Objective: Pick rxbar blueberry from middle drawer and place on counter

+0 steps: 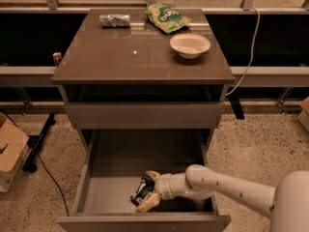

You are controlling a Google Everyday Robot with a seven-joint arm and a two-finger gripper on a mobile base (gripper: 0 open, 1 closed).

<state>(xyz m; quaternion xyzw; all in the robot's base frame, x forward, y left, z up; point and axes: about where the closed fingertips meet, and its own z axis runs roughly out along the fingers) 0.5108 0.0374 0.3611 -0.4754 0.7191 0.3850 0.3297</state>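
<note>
Down in middle drawer (pixel 108 197) — gripper (pixel 147 192) around rxbar blueberry (pixel 140 192); bowl (pixel 190 45) on counter (pixel 120 64)

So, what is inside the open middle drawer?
The rxbar blueberry, near the front, between the open fingers of the gripper. The arm covers part of the middle drawer floor.

Counter (pixel 120 64) glossy, smooth; foil packet (pixel 115 20) crinkly silver; gripper (pixel 144 193), matt cream plastic, in middle drawer (pixel 108 192) w/ smooth floor.
</note>
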